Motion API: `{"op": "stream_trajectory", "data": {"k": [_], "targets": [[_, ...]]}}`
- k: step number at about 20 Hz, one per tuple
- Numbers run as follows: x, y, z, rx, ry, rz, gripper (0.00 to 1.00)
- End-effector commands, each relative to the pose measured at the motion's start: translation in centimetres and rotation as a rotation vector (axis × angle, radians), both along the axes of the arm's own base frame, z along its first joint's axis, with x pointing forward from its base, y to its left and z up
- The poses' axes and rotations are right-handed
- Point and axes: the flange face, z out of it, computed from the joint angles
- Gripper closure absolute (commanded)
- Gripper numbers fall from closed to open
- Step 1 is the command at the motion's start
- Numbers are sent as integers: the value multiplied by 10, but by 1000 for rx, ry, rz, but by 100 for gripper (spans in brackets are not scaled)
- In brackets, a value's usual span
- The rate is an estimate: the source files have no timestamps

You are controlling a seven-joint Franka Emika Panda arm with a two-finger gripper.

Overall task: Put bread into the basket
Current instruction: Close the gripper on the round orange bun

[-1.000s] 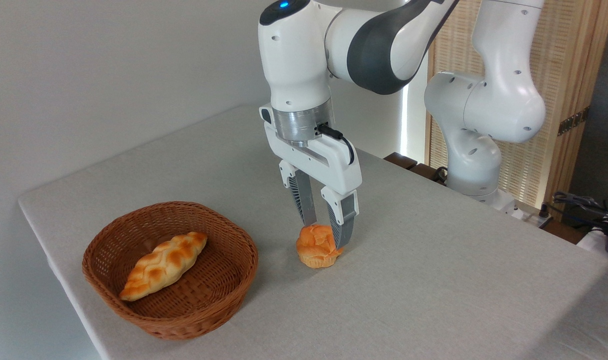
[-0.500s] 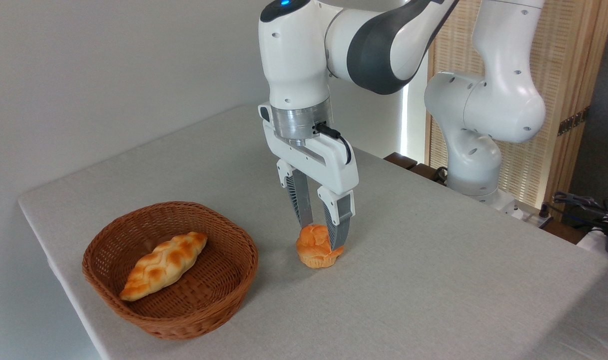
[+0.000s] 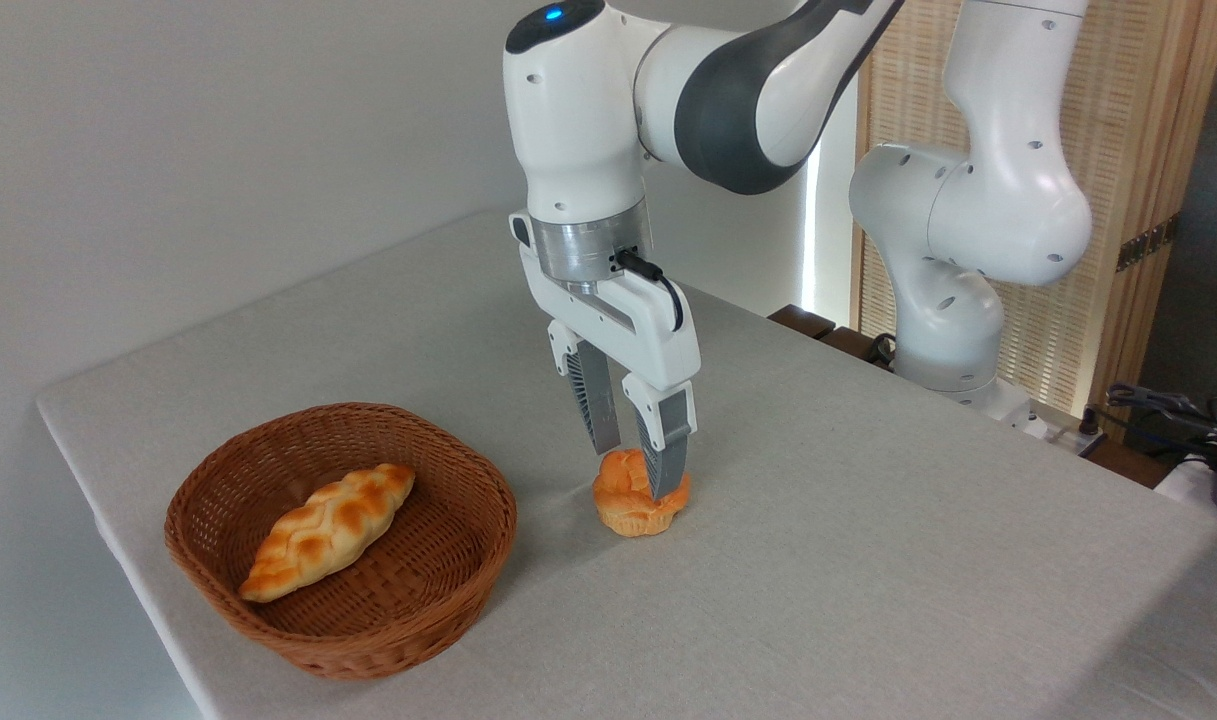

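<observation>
One bread (image 3: 636, 497) (jaws open), one basket (image 3: 340, 535).

Arm: white Panda arm (image 3: 748, 90), wrist pointing straight down over the grey surface (image 3: 868, 560).
Pincer: pincer (image 3: 636, 470) open over the bread (image 3: 633, 505); one finger at the bun's back left, the other by its cracked orange top at front right.
Bread: sits right of the basket (image 3: 368, 640), apart from its rim; paler ribbed base at the cloth, contact with the surface hard to judge.
Basket: round brown wicker, near the surface's left front edge.
Basket contents: braided golden loaf (image 3: 328, 530), lying diagonally on the basket floor.
Backdrop: plain wall at left, slatted wooden screen (image 3: 1148, 150) behind the arm's base.
</observation>
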Motion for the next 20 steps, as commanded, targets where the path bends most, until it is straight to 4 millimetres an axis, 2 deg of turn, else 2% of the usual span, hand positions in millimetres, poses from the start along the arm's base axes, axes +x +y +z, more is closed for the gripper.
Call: {"op": "stream_trajectory", "data": {"k": [1,9,10,13,14,15,20], "targets": [[-1,0,-4,-9,-10,-6,0],[-11,-5,-31,-3,4,-22,2],[-12,-7,-32,-1,3,-26,8],[-10,-7,-33,-2,-3,-27,48],[-10,-7,-33,-2,-3,-27,57],[-10,-7,-33,-2,-2,-27,63],[-10,-7,-33,-2,-2,-28,67]]}}
